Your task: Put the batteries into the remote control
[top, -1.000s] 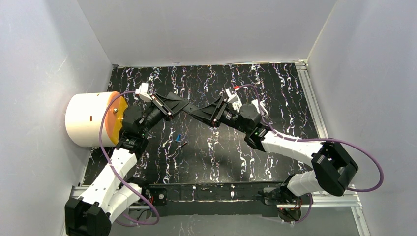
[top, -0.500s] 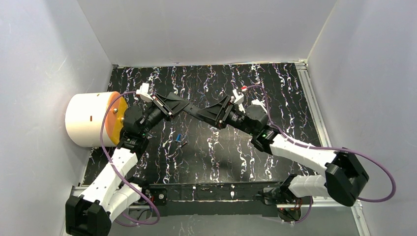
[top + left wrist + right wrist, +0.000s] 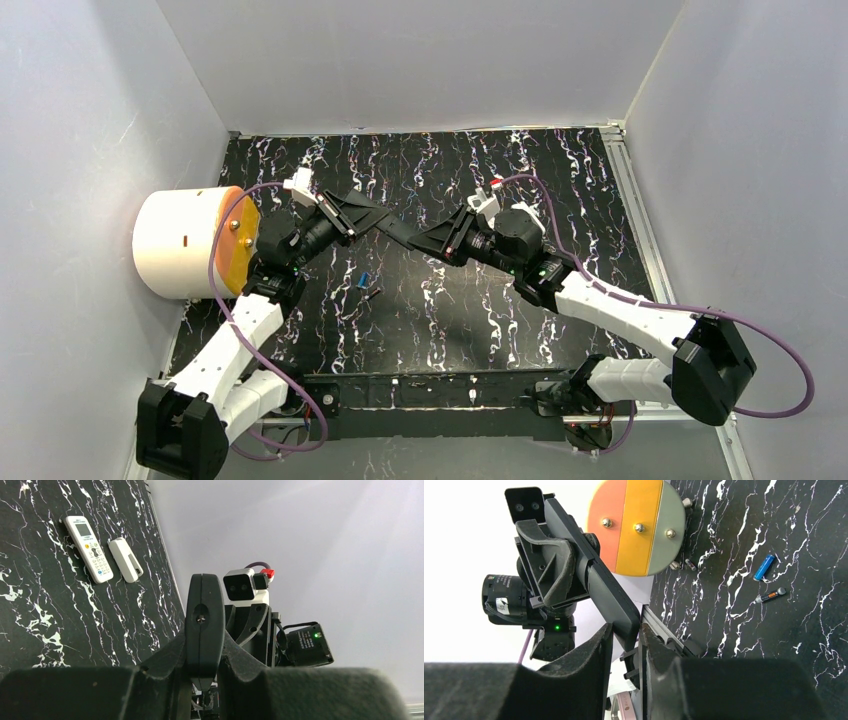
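Remote, black (image 3: 611,597): flat slab held clear of the worktop (image 3: 824,645), spanning the two arms. The left end effector (image 3: 204,661) is clamped on one end. The right end effector (image 3: 626,641) is still closing about the other end. Judged the start of a two-handed hold, steadying the body so its back can be opened for loading. No marking is legible on it.

Blue battery (image 3: 765,567) and dark battery (image 3: 770,596), the latter orange-banded: not yet loaded. They lie loose and near each other on the worktop, beyond the right end effector and well apart from it. Their print is too small to read.

Disc (image 3: 639,527), striped orange, yellow and grey, with three screws: past the batteries, behind the left end effector.

White remote (image 3: 89,549), buttons up, with a white cover (image 3: 126,559) just beside it: on the worktop far beyond the left end effector. The cover is probably off to give access to the bay. Button text is unreadable.
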